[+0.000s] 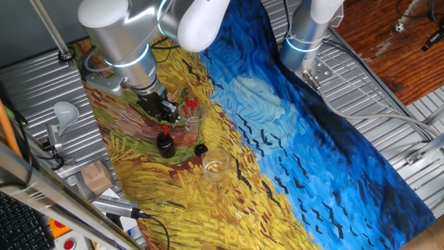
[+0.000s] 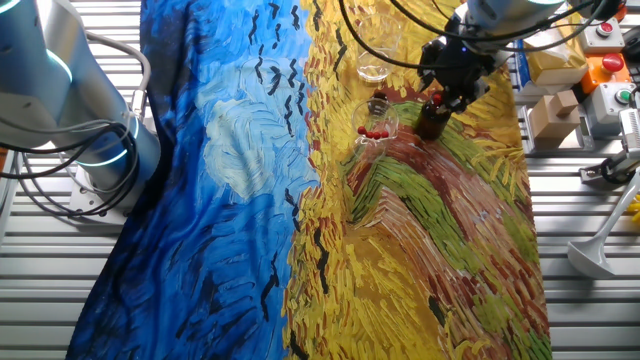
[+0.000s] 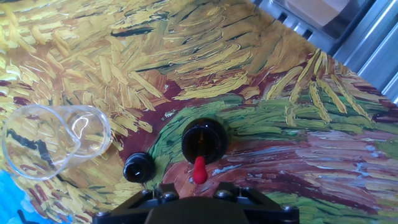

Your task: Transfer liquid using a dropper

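**In the dark bottle, a red-bulbed dropper is standing below the open claw**

At the yellow-and-brown end of the painted cloth [image 1: 291, 139], the dropper [image 3: 199, 169] is standing near-vertical in the mouth of a small dark bottle [image 3: 204, 140], its red bulb uppermost and its long axis running straight down into the bottle. In the hand view only the bulb is showing, foreshortened; the clear stem is lost against the bottle's dark opening, so how far down the tip reaches cannot be told. In one fixed view the bulb is appearing as a small red spot just below the gripper [image 1: 164, 118] and right above the bottle.

The gripper is open above the dropper, though the fingers themselves are mostly cut off at the bottom edge of the hand view and blurred dark in both fixed views, so the exact gap is hard to make out.

Just beside the bottle, a small black cap [image 3: 137, 167] is lying on the cloth. A clear glass [image 1: 191, 113] holding several more red-bulbed droppers is standing close by, its walls barely readable against the pattern. An empty-looking clear beaker [image 3: 55, 138] is sitting near the cap, partly cropped by the left edge of the hand view. The silver arm [image 1: 125, 42] is reaching down from above, its upper part out of frame.
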